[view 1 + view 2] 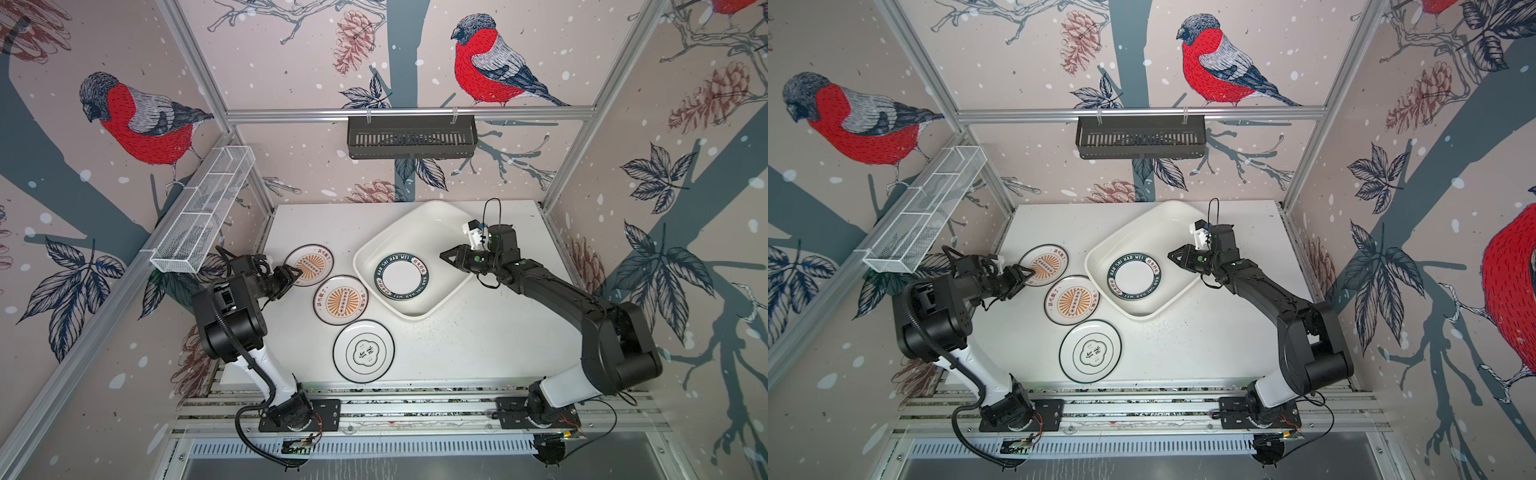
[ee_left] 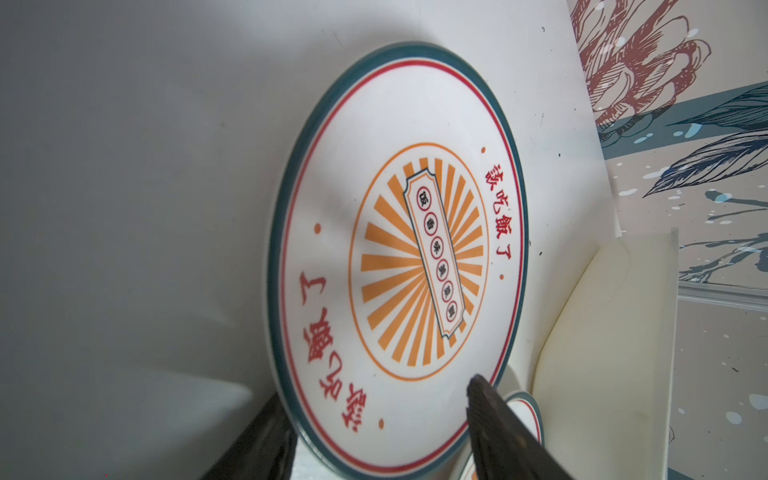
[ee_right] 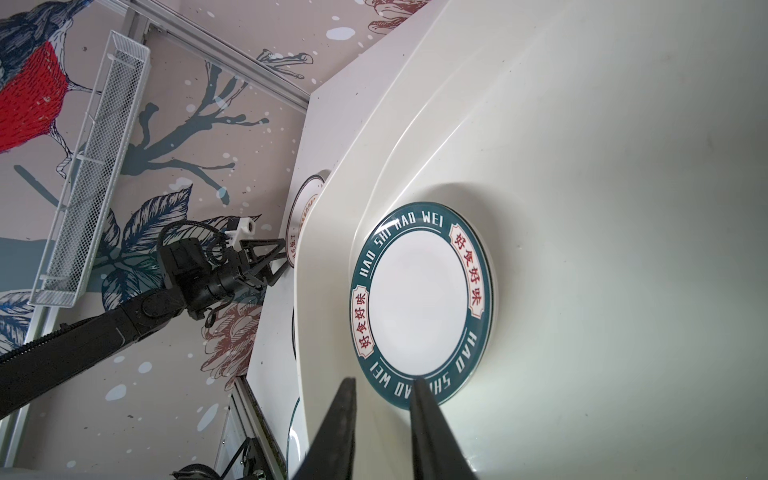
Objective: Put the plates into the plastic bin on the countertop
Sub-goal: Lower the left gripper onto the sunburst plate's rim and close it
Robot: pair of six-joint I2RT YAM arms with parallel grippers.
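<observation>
Left claw parted wide, right claw narrowly.

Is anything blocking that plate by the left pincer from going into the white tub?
Nothing lies between the sunburst plate at the left pincer and the tub except the tub's own wall. A second sunburst plate sits beside that path. A green-rimmed plate lies inside, and the right pincer hovers above the tub.
</observation>
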